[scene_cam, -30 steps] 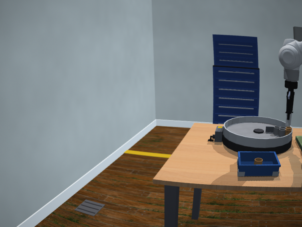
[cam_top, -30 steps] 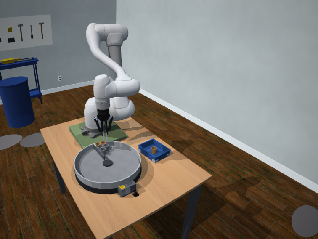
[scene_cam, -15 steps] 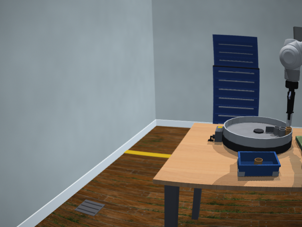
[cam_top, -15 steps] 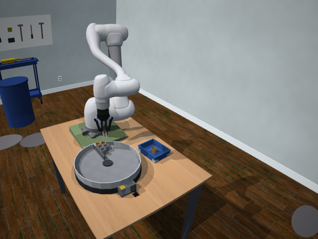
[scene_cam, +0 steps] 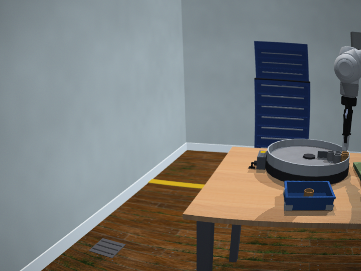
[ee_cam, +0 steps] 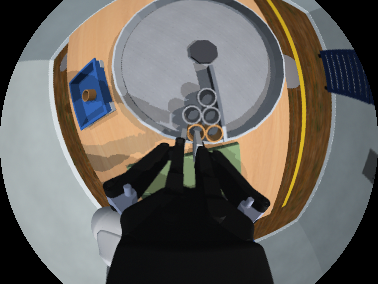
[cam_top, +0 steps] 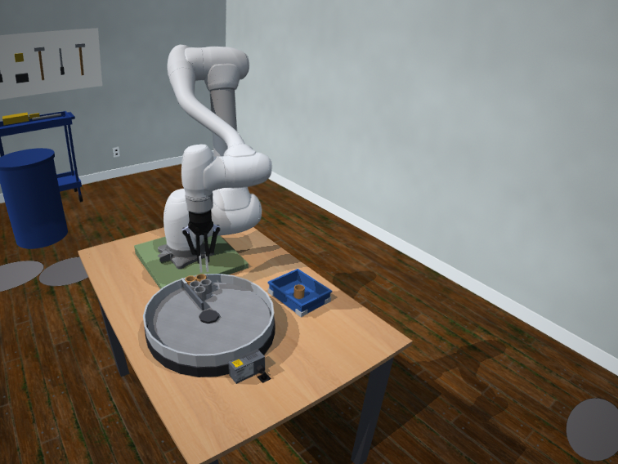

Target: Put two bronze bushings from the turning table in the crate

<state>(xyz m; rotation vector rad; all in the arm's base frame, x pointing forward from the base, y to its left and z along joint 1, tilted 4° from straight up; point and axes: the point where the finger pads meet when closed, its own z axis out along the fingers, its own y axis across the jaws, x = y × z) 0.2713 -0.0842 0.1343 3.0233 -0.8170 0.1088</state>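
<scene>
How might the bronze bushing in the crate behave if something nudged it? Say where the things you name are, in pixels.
The bushing (cam_top: 299,292) (scene_cam: 308,192) (ee_cam: 89,95) would probably slide or tip, since it stands upright on end. If tipped, its round side could roll, though the walls of the crate (cam_top: 299,303) (scene_cam: 309,203) (ee_cam: 81,117) should stop it.

Non-task stuff in your view: blue drum (cam_top: 34,199) beside a blue cart (cam_top: 69,116), yellow item (cam_top: 15,118) on the cart top. Tool poster (cam_top: 50,64) and outlet (cam_top: 115,151) on your wall. Exterior view gives you a tall blue drawer cabinet (scene_cam: 281,112), yellow floor stripe (scene_cam: 175,183) (ee_cam: 303,110), slotted floor grate (scene_cam: 107,247).
</scene>
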